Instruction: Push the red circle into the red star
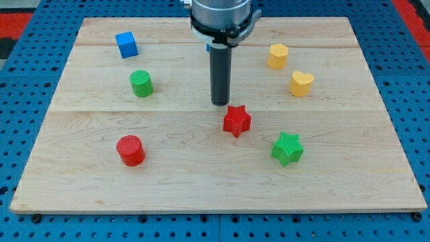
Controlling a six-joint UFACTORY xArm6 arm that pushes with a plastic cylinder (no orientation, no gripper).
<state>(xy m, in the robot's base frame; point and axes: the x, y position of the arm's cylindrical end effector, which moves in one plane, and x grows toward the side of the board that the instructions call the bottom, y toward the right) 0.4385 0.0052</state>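
Note:
The red circle point(130, 150) is a short red cylinder at the view's lower left of the wooden board. The red star point(236, 121) lies near the board's middle, well to the right of the circle. My tip point(220, 102) is the lower end of a dark rod that hangs from the arm at the view's top centre. It stands just above and slightly left of the red star, close to it, and I cannot tell if it touches. The tip is far from the red circle.
A blue cube point(126, 44) and a green cylinder point(141, 83) sit at the upper left. A yellow heart and a yellow angular block sit at the upper right. A green star point(287, 148) lies right of the red star. A blue block point(209, 46) is mostly hidden behind the rod.

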